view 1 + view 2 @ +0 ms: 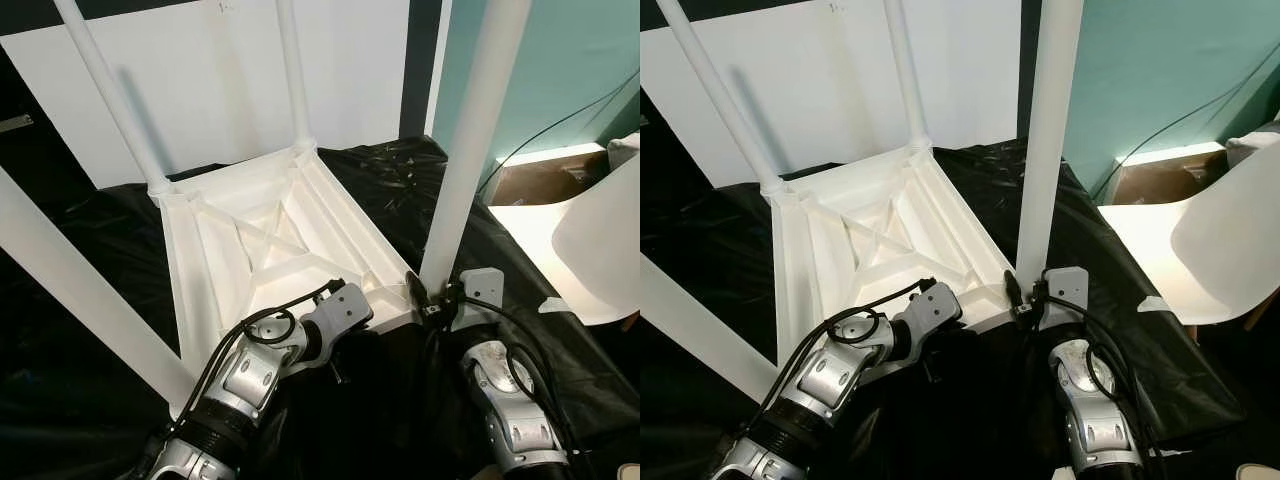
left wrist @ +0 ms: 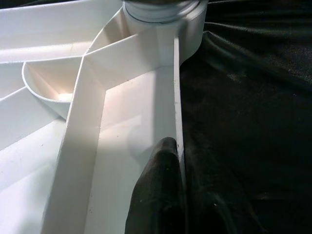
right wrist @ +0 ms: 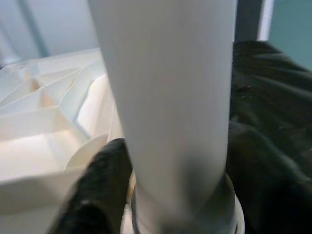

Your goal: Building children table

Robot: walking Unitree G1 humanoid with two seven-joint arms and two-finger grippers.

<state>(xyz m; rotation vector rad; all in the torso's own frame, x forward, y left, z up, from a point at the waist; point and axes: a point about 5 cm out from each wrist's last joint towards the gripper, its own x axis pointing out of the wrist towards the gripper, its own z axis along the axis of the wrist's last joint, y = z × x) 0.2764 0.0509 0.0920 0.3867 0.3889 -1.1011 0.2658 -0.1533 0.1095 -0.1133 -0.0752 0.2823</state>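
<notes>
Right claw (image 1: 1025,300) clamped round base of white tubular plastic leg (image 1: 1045,150); left claw (image 1: 345,345) pinching rim of upturned white ribbed plastic tabletop (image 1: 262,245). Risk: leg cross-threading or popping from socket under skewed push. Also tabletop sliding on slippery black sheet (image 1: 70,330).

No legible text or labels.

We see both silver arms reaching forward and bent at the wrist. The left tool (image 1: 345,300) lies low, angled rightward, one black finger (image 2: 158,195) pressed along a white wall; its state we cannot tell. The right tool (image 1: 1028,292) points forward, its fingers closed around the white leg (image 1: 1045,150).
</notes>
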